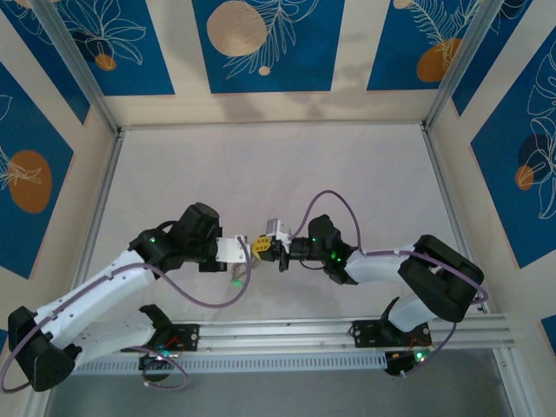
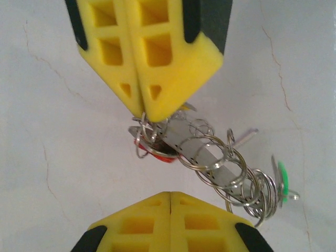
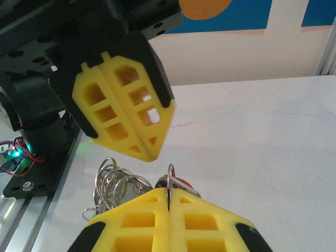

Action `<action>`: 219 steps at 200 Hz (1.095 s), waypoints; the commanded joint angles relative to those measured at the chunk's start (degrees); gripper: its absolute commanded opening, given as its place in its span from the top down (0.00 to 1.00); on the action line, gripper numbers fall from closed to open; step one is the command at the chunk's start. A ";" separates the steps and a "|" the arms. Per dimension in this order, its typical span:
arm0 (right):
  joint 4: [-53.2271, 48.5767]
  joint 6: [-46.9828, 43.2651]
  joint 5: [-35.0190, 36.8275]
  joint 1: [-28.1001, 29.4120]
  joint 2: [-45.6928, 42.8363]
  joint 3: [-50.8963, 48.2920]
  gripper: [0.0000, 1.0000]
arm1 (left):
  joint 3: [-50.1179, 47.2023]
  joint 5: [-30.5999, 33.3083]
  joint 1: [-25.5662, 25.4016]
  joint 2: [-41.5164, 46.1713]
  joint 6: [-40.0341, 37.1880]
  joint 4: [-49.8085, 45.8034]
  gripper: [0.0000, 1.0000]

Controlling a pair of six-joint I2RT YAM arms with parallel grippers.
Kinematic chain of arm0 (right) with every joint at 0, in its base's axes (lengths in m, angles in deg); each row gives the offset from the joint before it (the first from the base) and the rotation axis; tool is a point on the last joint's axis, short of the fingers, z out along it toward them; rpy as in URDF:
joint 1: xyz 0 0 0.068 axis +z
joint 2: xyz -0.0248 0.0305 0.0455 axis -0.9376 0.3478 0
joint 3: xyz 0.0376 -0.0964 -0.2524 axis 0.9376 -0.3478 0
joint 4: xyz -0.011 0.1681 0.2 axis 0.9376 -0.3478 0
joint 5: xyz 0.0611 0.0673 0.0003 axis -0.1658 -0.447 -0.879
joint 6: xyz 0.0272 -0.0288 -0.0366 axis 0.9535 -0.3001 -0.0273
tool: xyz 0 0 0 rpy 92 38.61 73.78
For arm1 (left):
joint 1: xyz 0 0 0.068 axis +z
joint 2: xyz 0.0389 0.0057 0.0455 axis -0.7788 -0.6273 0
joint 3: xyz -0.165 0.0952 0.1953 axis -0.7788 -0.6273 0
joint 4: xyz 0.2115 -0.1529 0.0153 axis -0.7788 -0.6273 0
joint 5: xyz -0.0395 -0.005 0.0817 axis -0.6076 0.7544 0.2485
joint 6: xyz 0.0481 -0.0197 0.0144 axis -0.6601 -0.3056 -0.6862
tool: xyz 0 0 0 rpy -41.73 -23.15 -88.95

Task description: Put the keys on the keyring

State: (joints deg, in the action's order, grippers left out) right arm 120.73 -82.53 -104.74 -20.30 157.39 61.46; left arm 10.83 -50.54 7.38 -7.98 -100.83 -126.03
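The right gripper (image 3: 169, 194) is clamped on the keyring (image 2: 223, 167) above the table (image 1: 261, 165), toward the middle of its near edge. The left gripper (image 2: 170, 194) has its jaws together beside it, seemingly empty. Red- and green-tagged keys (image 2: 283, 181) hang among the coils, so threading looks nearly done.

The pale table (image 1: 261, 165) shows fine hairline cracks.

Top camera overlooks the counter (image 1: 261, 165) from behind; wrist cameras sit close behind left end effector (image 2: 170, 194) and right end effector (image 3: 169, 193), facing each other's tips.
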 commanded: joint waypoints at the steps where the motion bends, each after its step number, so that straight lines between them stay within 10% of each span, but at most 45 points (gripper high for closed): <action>1: 1.37 0.86 -0.68 -0.30 -0.79 -1.25 1.00 | -1.52 0.38 -0.25 1.32 0.24 1.97 1.00; 24: 1.88 0.60 -1.73 -0.30 -0.49 -1.16 1.00 | -2.57 -0.20 -0.08 1.55 1.47 4.16 1.00; 61: 2.74 -0.42 -2.19 -0.40 -0.31 -1.41 1.00 | -5.71 -5.19 1.81 3.69 4.61 10.75 0.71; 219: 7.96 -1.15 -7.20 -2.07 1.00 -2.63 1.00 | -26.69 -11.71 3.38 11.08 42.52 40.82 0.44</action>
State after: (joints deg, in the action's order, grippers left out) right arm 127.22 -82.82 -110.23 -22.05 158.29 58.88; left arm -13.32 -60.18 10.29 2.55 -66.04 -94.25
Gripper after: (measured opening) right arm 0.056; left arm 0.550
